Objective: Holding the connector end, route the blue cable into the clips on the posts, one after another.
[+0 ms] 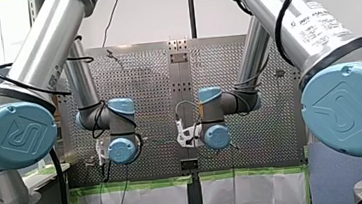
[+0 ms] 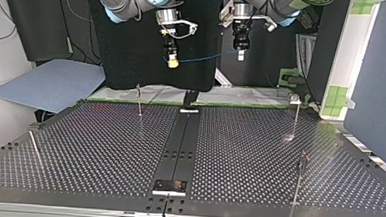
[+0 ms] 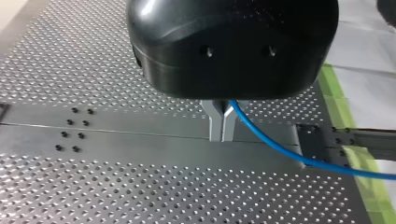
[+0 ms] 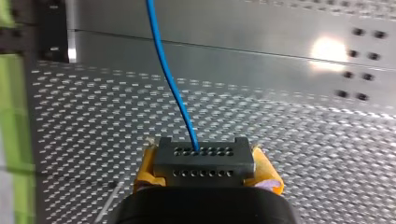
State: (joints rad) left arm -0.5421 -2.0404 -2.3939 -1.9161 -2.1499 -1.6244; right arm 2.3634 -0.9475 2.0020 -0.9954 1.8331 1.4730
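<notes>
Clamped in my right gripper (image 4: 207, 170) sat the rigid connector (image 4: 204, 161), the best hold; my left gripper (image 3: 222, 134) pinched the light, likely floppy blue cable (image 3: 348, 169).

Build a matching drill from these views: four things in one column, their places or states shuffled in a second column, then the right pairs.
Things:
1. connector
2. blue cable
3. left tool
4. posts

Places or states:
A. stand on the perforated table, no cable on them
B. metal fingers shut on the cable
C. clamped between the yellow pads of the right tool
D. spans the air from one tool to the other

Pairs: 1-C; 2-D; 3-B; 4-A
</notes>
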